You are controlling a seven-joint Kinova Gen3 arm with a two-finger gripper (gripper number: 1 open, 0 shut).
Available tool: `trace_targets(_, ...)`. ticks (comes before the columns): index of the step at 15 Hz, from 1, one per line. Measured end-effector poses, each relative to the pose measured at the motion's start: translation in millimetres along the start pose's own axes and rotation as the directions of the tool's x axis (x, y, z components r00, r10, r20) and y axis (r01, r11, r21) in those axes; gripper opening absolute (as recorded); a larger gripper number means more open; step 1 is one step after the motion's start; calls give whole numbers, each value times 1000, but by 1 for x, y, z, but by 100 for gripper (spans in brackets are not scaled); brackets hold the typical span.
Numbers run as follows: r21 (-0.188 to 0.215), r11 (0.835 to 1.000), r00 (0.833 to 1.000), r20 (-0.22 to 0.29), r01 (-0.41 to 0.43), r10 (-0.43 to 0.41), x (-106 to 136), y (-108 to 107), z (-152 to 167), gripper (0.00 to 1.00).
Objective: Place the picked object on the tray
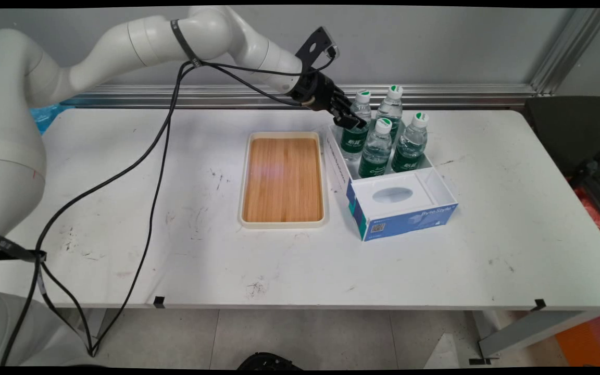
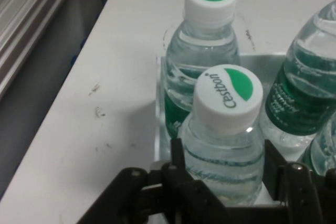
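Observation:
My black gripper reaches down from the upper left into the back of a white and blue box. It is shut on the back-left water bottle, a clear bottle with a green label and a white cap. In the hand view the two fingers press against both sides of this bottle, just below its cap. The bottle stands upright in the box. A second bottle stands right behind it, and a third is at the right edge.
Three more bottles stand close together in the same box. A cream tray with a wooden floor lies just left of the box. Black cables hang from the arm across the table's left half.

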Motion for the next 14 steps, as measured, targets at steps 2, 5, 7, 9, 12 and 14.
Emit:
trace_targets(2, -4, 1000, 1000, -4, 6, -6, 3, 0, 0, 0)
trace_targets(5, -7, 1000, 1000, -13, 7, -7, 13, 1, -7, 0)
trace_targets(7, -9, 1000, 1000, -11, 5, -5, 23, 1, -17, 0)
trace_targets(9, -12, 1000, 1000, -4, 1, -1, 30, 3, -25, 0)
trace_targets(12, -15, 1000, 1000, 15, -6, 6, 41, 7, -46, 0)
trace_targets(14, -12, 1000, 1000, 21, -9, 9, 47, 9, -60, 0)
